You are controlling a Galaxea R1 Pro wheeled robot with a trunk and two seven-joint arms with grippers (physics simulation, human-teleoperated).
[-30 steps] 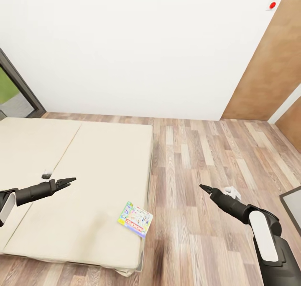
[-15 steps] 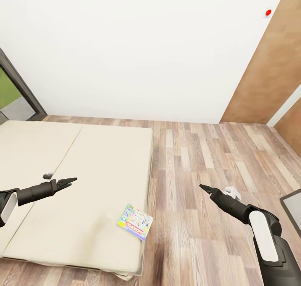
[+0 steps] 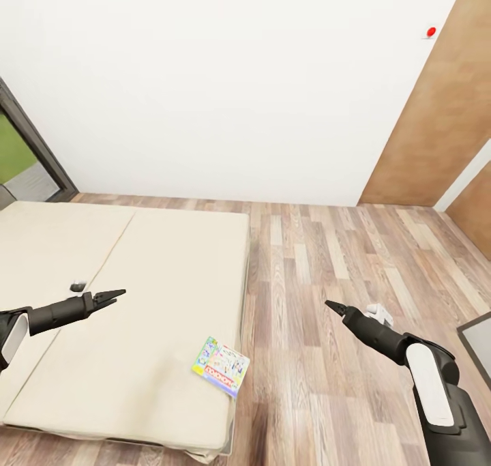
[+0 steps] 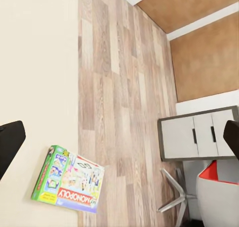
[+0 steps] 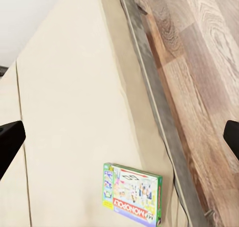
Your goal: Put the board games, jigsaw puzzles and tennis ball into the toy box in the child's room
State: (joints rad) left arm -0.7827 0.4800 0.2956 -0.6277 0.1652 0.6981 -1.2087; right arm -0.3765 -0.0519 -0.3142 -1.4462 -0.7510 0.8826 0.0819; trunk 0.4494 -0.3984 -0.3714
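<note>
A big cream bed (image 5: 69,117) takes up most of this view. A thin line runs along the bed and splits its top into two parts. A flat board game (image 5: 132,193) lies on the bed, near the bed's edge. The box has a green side and a red strip with the word "MONOPOLY" on it. Beside the bed is a dark grey strip, and past that is the wood floor (image 5: 199,77) with brown planks. A bit of white wall (image 5: 25,12) shows beyond the bed. Two dark fingertips (image 5: 10,139) of the right gripper poke in, one over the bed and one over the floor, far apart from each other.
</note>
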